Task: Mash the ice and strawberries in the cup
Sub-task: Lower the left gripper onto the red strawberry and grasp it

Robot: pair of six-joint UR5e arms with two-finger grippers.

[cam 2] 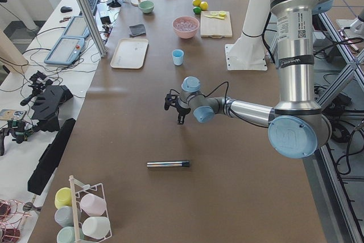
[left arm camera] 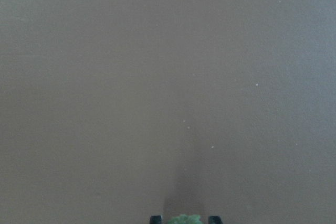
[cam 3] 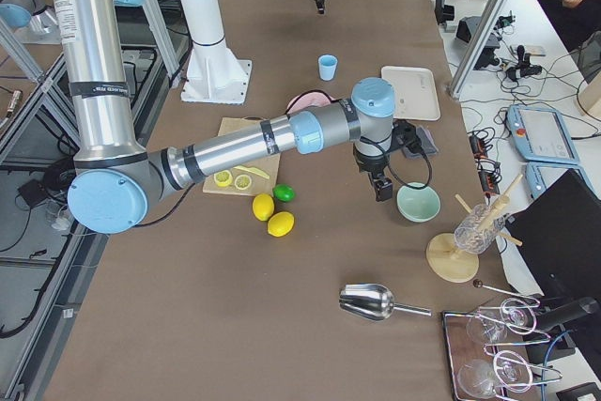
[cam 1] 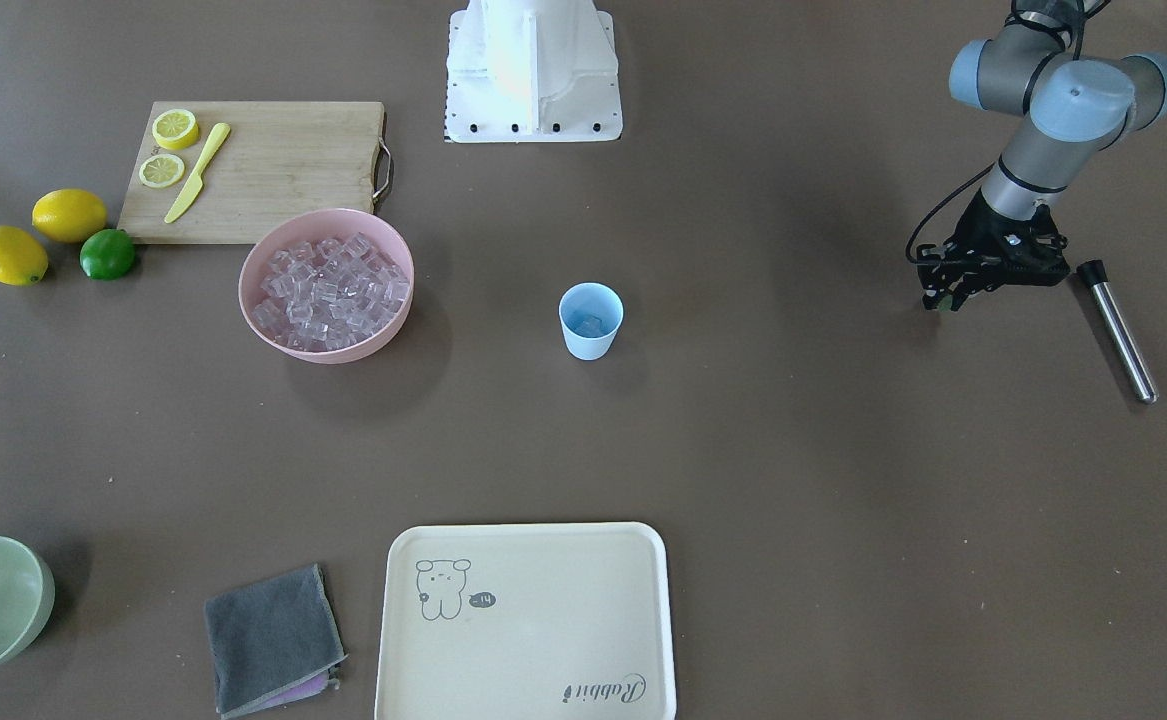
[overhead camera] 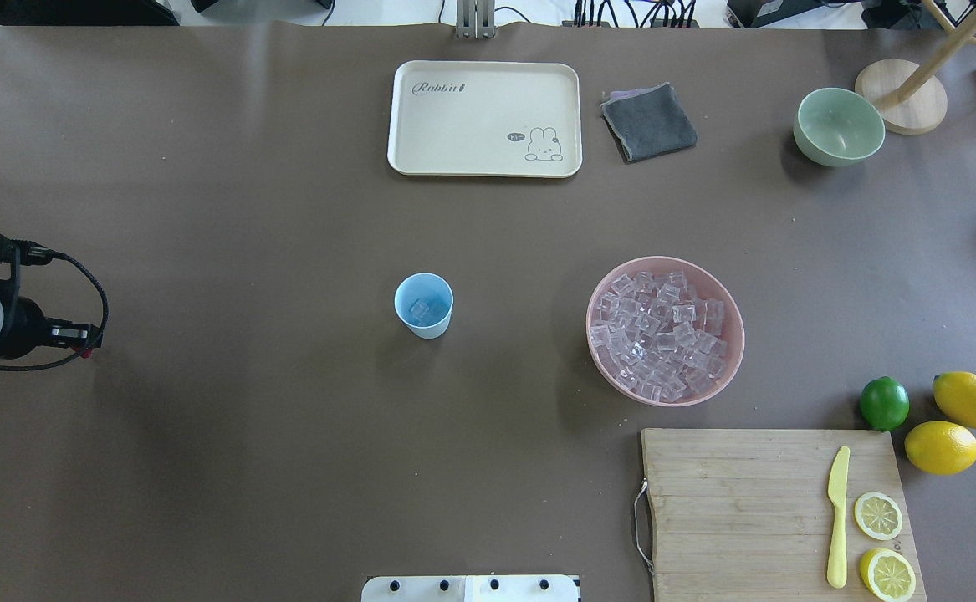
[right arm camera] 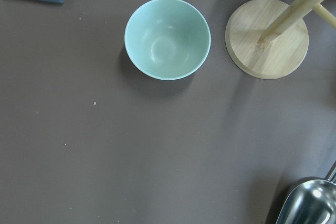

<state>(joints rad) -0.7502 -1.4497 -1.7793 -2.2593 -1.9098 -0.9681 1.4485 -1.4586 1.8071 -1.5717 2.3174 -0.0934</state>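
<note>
**Left end effector holds strawberry; cup at centre**

You see the cup (cam 1: 590, 322) upright at mid-frame in the front-facing view, well apart from both arms. A few pieces of ice (overhead camera: 419, 311) lie in its bottom. More ice fills the pink bowl (cam 1: 326, 352) to its left in that view.

The left end effector (cam 1: 946, 293) hovers near the right edge, closed on the strawberry (left arm camera: 184, 219). The wrist view shows its green top between the fingertips.

A steel rod with a black end (cam 1: 1121, 335) lies on the surface (cam 1: 793, 450) just right of that end effector.

The right end effector (cam 3: 383, 192) hangs beside the pale green bowl (right arm camera: 168, 39). You cannot tell whether it is open or closed.
</note>
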